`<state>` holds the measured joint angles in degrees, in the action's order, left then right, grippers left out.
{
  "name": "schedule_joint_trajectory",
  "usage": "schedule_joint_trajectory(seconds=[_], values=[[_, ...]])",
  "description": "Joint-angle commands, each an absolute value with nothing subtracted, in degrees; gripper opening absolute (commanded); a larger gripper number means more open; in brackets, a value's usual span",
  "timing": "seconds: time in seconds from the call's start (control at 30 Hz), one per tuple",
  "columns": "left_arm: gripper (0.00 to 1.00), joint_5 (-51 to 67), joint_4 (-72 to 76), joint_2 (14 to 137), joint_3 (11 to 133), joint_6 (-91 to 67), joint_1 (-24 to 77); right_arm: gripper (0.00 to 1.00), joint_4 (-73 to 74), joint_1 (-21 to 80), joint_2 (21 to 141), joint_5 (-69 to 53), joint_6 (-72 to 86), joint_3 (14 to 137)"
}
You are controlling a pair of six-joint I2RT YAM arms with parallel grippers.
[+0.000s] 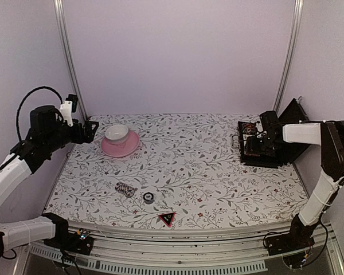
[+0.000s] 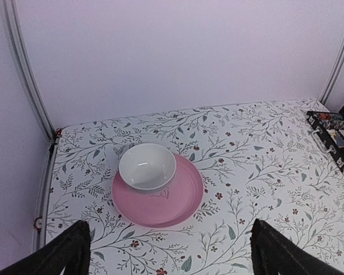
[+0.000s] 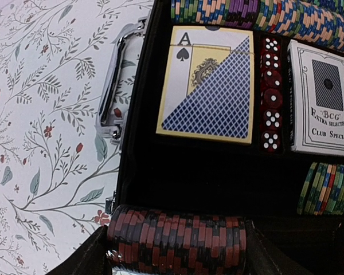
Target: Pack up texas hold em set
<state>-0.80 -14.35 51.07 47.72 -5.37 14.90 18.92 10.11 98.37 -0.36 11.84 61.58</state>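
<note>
My main worry is at the right edge of the bench [image 1: 218, 172], toward its far right corner. The black case [image 1: 272, 154] lies open there with its lid raised toward the wall. Nothing pins it down, so a push that lands off-line could slide the whole case or bring the lid down on the wrist.

The right end effector [image 3: 175, 252] is clenched on a red-and-black chip roll [image 3: 178, 235], one finger at each end. It hangs over a bare black slot in the case, not far from the metal handle [image 3: 116, 86]. If the roll goes in crooked, I judge it could ride up on the case wall or break into loose chips when I let go. The card decks [image 3: 209, 86] and red dice [image 3: 270, 94] are seated close by, and a low sweep could knock them out.

Near the front edge, left of centre, a striped chip roll [image 1: 125, 189], a triangle marker [image 1: 167, 218] and a small dark round piece [image 1: 148, 197] lie unpacked. The roll could wander off if nudged.

The right arm stands elbow-high at the right edge, forearm roughly level and wrist pitched down into the case. The left arm is raised near the far left corner. Its left end effector [image 2: 172, 260] is released and empty, looking down on the pink saucer [image 2: 183, 200] and white cup [image 2: 147, 166].
</note>
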Motion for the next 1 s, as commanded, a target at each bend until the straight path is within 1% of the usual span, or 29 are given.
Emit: schedule_joint_trajectory(seconds=[0.0,0.37,0.97], values=[[0.97,-1.85,-13.90,50.14,46.10,-3.52,14.17,0.46,13.86,9.22,100.16,0.16,10.50,66.08],[0.97,-1.71,-13.63,50.24,45.11,-3.60,14.07,0.46,13.54,8.47,105.55,2.36,10.03,68.91],[0.97,-1.31,-13.59,50.52,45.01,-3.60,13.59,0.45,13.54,4.71,108.12,6.60,7.18,68.90]])
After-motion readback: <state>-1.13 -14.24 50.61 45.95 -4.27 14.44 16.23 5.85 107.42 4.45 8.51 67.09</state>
